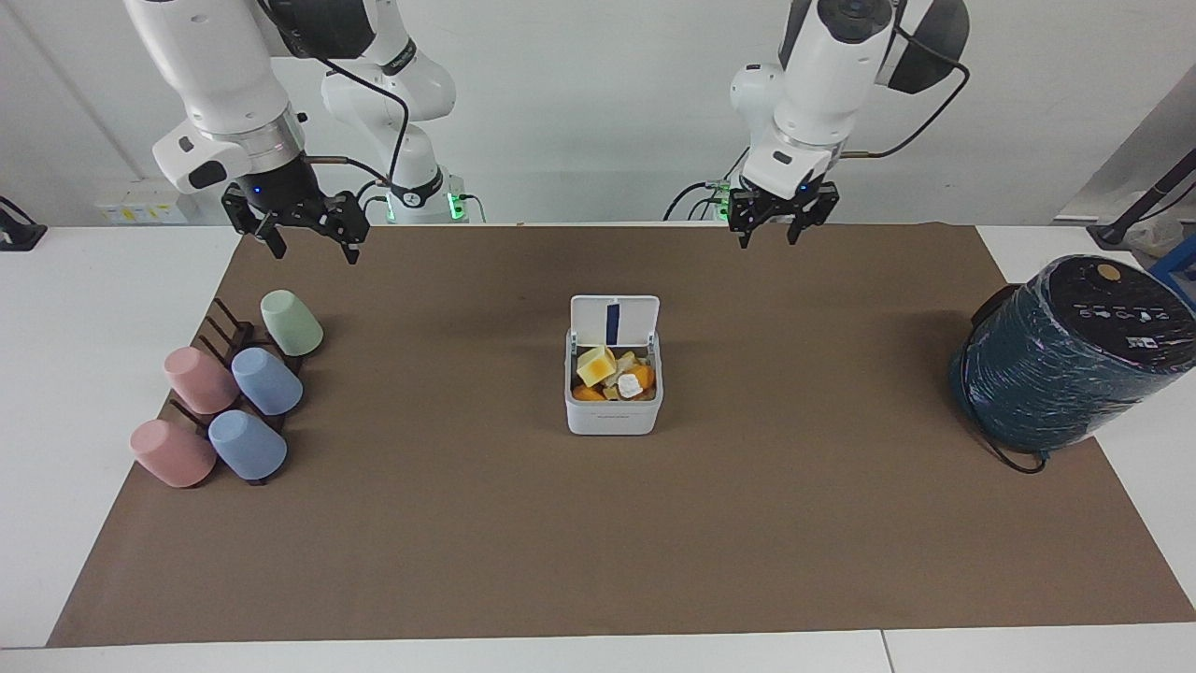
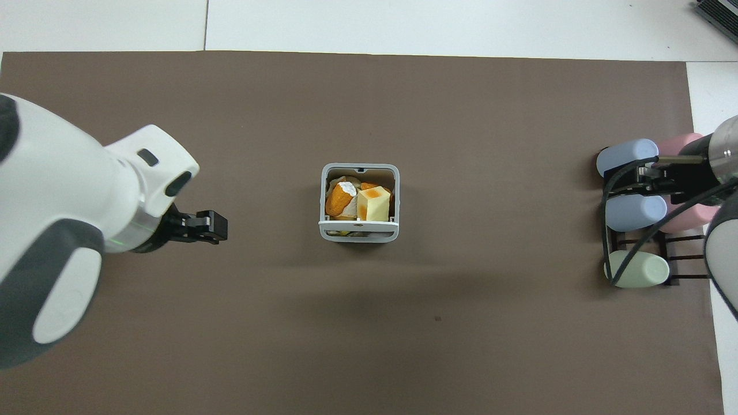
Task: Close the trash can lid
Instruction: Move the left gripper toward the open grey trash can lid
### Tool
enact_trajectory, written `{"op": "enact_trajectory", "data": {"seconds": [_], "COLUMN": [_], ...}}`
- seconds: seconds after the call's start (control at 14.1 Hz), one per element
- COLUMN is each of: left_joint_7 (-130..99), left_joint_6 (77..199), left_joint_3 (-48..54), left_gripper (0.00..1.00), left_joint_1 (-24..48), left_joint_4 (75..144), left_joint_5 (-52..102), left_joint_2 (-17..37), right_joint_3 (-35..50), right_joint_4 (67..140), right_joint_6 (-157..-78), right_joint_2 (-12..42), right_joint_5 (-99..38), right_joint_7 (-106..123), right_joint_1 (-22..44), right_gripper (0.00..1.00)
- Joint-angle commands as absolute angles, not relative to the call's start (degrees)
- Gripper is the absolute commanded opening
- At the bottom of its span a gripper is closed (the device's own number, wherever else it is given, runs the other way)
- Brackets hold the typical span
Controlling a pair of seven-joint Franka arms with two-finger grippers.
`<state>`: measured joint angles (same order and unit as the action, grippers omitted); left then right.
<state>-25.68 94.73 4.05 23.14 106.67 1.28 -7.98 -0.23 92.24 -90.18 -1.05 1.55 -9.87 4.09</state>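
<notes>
Facing view: my trash can (image 1: 613, 404), a small white rounded plastic cube, sits mid-tabletop (image 1: 598, 561) on brown paper.
Lid: lid (image 1: 614, 322) stands upright at the can's 12 o'clock edge, blue strip showing.
Contents: yellow block and orange scraps.
Left fingers: left fingers (image 1: 772, 224) spread apart, empty, at the can's 1 o'clock.
Right fingers: right fingers (image 1: 309, 234) spread apart, waiting above the cup rack (image 1: 234, 374).

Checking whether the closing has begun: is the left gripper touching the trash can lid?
Apart. The facing view shows the left gripper up in the air over bare mat, with a clear stretch of mat between it and the upright lid.
</notes>
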Motion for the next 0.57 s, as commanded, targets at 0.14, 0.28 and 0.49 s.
{"op": "enact_trajectory", "data": {"seconds": [0.14, 0.28, 0.49], "left_joint_7": [-34.7, -37.8, -38.3], "left_joint_6": [110.1, 115.5, 121.3], "left_joint_3": [3.0, 3.0, 3.0], "left_gripper": [0.48, 0.48, 0.47], "left_joint_1": [29.1, 30.1, 33.4], "left_joint_4": [117.8, 118.4, 119.7], "left_joint_5": [6.2, 6.4, 7.4], "left_joint_2": [-13.2, -12.2, -9.3], "right_joint_3": [0.2, 0.2, 0.2], "right_joint_4": [93.7, 93.7, 93.7], "right_joint_6": [-90.6, -90.6, -90.5], "right_joint_2": [-2.3, -2.3, -2.3], "right_joint_5": [2.0, 2.0, 2.0], "right_joint_7": [-8.4, -8.4, -8.4], "right_joint_1": [3.4, 3.4, 3.4], "right_gripper": [1.00, 1.00, 1.00]}}
